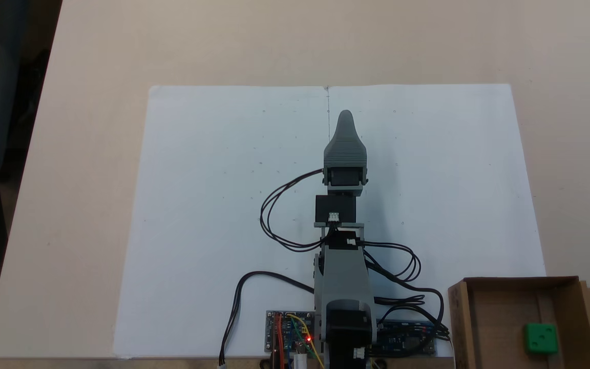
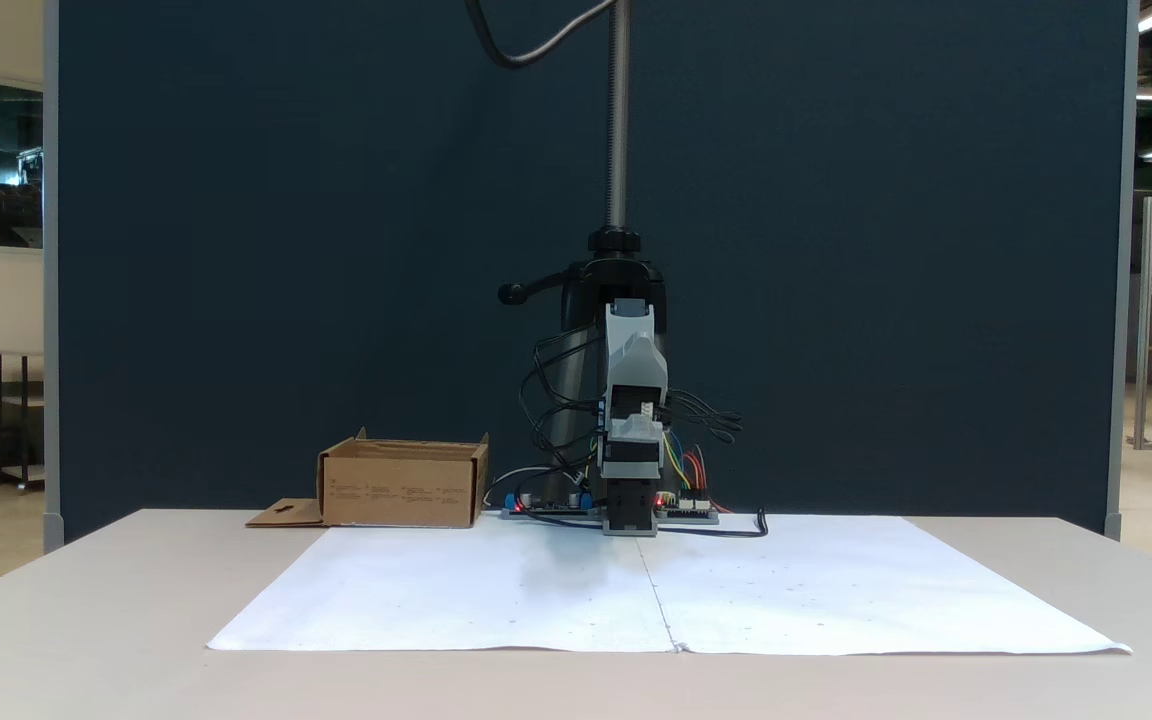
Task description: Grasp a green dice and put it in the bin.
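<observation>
The dice (image 1: 541,337) lies inside the bin (image 1: 489,318) (four pips up), well apart from the tool (image 1: 345,120), whose jaws overlap, so I cannot tell its grip.

— Where is room on the table (image 1: 69,205)?
— The white paper (image 1: 213,205) lies bare to its far edge.
— Obstacles?
— The bin (image 1: 459,318) at one near corner; cables (image 1: 274,215) looping beside the arm (image 1: 345,266).

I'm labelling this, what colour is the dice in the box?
Bright green with dark pips, clearest in the fixed view from above.
</observation>
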Tool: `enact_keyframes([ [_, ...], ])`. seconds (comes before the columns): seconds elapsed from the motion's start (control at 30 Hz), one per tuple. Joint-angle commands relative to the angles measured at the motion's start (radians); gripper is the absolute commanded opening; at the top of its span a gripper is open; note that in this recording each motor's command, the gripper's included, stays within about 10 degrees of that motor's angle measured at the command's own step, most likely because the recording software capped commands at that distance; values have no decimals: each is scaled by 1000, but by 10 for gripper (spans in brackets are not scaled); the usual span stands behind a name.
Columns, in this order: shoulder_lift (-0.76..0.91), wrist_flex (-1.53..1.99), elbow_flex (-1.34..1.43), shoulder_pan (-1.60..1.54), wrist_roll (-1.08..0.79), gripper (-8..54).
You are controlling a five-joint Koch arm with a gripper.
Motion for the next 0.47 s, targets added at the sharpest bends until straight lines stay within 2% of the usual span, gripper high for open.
enact_keyframes([
  [0.0, 112, -171, 72, 6, -61, 446],
  [0.43, 112, -190, 72, 5, -61, 446],
])
